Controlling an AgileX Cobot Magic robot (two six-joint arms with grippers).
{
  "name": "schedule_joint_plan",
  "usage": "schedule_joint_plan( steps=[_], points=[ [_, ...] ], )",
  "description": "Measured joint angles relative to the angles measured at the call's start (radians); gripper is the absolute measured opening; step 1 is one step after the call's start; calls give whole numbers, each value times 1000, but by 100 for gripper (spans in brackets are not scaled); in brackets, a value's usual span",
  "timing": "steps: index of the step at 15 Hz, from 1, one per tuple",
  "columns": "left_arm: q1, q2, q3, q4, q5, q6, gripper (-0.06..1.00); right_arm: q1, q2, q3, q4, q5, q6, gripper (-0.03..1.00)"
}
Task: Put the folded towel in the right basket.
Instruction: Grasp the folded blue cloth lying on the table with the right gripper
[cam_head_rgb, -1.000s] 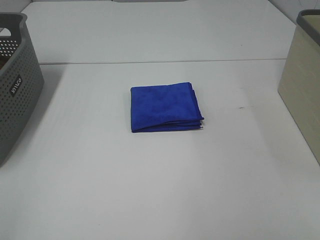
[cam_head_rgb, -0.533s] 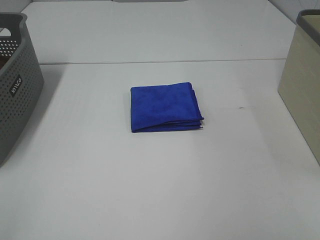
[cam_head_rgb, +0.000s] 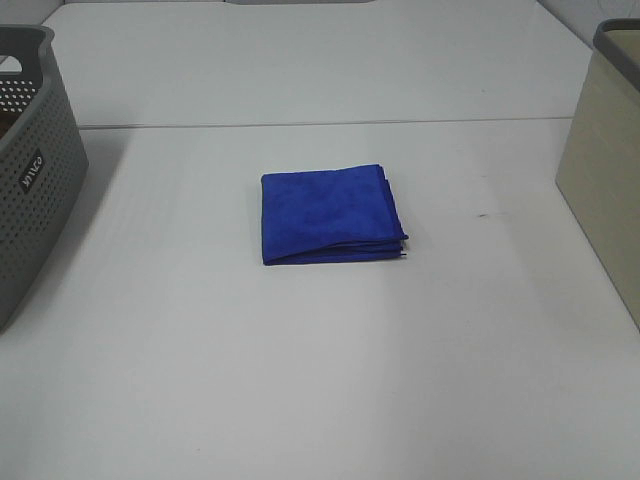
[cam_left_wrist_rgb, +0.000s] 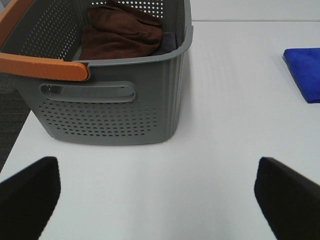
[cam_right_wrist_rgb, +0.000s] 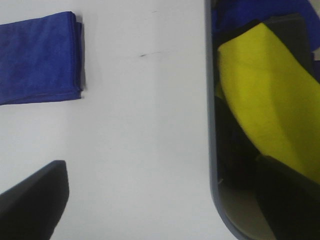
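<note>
Folded blue towel (cam_head_rgb: 330, 213): flat at mid-counter (cam_head_rgb: 300, 380), well apart from beige right basket (cam_head_rgb: 603, 180); left gripper (cam_left_wrist_rgb: 156, 165) and right gripper (cam_right_wrist_rgb: 160, 167) fingers spread wide, empty, presumably readied for pickup.

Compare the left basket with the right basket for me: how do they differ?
The left basket is grey with perforated walls and an orange handle; the right basket is beige with a dark rim and no visible holes. The left basket holds a brown cloth; the right basket holds a yellow cloth. Both already contain fabric.
</note>
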Motion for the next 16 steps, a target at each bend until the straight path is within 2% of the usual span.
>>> schedule_joint_plan(
  steps=[6,8,9,10,16],
  points=[
    [0,0,0,0,0,0,98,11,276,-128,262,-31,-104,94],
    [0,0,0,0,0,0,98,55,372,-161,274,-78,-102,93],
    [0,0,0,0,0,0,98,105,443,-186,292,-128,-101,92],
    [0,0,0,0,0,0,98,184,586,-256,355,-187,-101,91],
    [0,0,0,0,0,0,98,200,963,-470,384,-181,-101,86]
  ],
)
